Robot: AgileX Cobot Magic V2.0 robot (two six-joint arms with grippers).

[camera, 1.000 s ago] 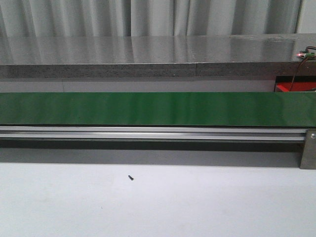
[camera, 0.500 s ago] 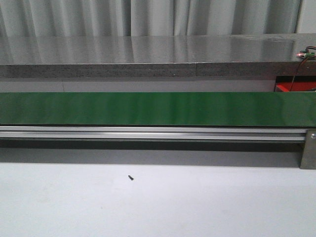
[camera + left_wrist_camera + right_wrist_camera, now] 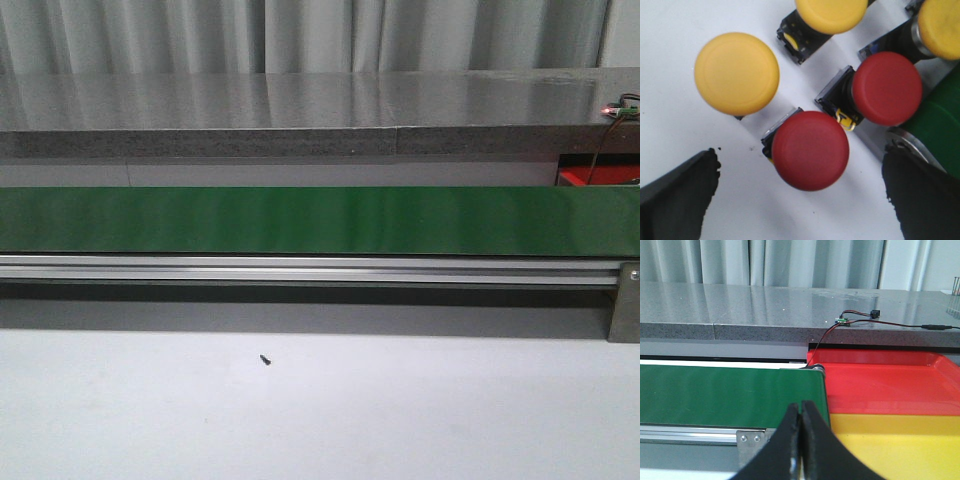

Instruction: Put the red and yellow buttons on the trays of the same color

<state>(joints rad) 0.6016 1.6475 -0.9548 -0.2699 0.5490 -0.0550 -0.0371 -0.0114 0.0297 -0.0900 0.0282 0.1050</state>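
No change I can pick out in the front view across the last second: green belt (image 3: 320, 220) and dark speck (image 3: 265, 359) on the table (image 3: 400, 420) sit exactly as before.

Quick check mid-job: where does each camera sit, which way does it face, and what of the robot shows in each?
Front view: looks forward over the white table at the green conveyor belt; no robot part shows.
Left wrist view: looks down on red buttons and yellow buttons; open left claw.
Right wrist view: faces the red tray and yellow tray; shut right claw.
Shared: front and right wrist both show the belt.
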